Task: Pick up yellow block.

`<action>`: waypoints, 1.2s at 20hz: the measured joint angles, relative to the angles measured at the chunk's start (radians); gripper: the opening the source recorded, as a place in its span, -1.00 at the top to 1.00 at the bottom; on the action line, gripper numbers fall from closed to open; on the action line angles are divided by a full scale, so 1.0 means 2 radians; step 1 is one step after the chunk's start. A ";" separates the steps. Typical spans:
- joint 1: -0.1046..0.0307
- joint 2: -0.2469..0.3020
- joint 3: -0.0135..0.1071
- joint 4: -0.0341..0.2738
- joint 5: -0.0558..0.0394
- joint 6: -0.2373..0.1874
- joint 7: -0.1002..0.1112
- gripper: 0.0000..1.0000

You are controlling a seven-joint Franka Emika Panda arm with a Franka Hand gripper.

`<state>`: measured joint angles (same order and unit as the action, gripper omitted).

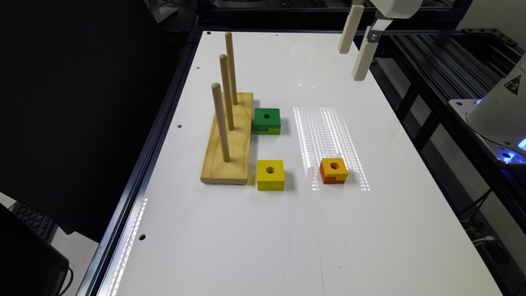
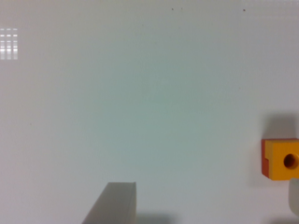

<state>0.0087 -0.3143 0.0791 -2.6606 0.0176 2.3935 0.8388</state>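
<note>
We see the yellow block [image 1: 271,175] lying flat on the white tabletop [image 1: 254,246], its round centre hole facing up, just beside the near end of the wooden peg base [image 1: 238,160] on the exterior view's right. Three upright dowels [image 1: 220,121] rise from that base in a row, all bare, with no block threaded on any of them. Behind the yellow block, a green block [image 1: 267,121] sits close against the base's long edge. To the exterior view's right, apart from the yellow one, rests an orange block [image 1: 334,170], which the wrist view [image 2: 280,159] catches at its margin. The gripper [image 1: 357,45] hangs high above the far part of the tabletop, well apart from every block; its jaws stand spread and hold nothing. Open white surface lies all around the yellow block except on the base's side, and a broad bare stretch runs toward the tabletop's near edge.
</note>
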 joint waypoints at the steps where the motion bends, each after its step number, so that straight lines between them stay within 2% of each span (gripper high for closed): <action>1: 0.000 0.005 0.002 0.005 0.0000 0.000 0.003 -1.00; 6: 0.000 0.032 0.012 0.029 0.0001 0.000 0.012 -1.00; 11: 0.000 0.053 0.014 0.048 0.0001 0.000 0.014 -1.00; 16: 0.000 0.065 0.017 0.061 0.0001 0.000 0.016 -1.00; 21: 0.000 0.079 0.024 0.078 0.0001 0.000 0.024 -1.00; 24: 0.000 0.090 0.026 0.087 0.0001 0.000 0.025 -1.00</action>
<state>0.0079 -0.1348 0.1302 -2.4860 0.0178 2.3936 0.8895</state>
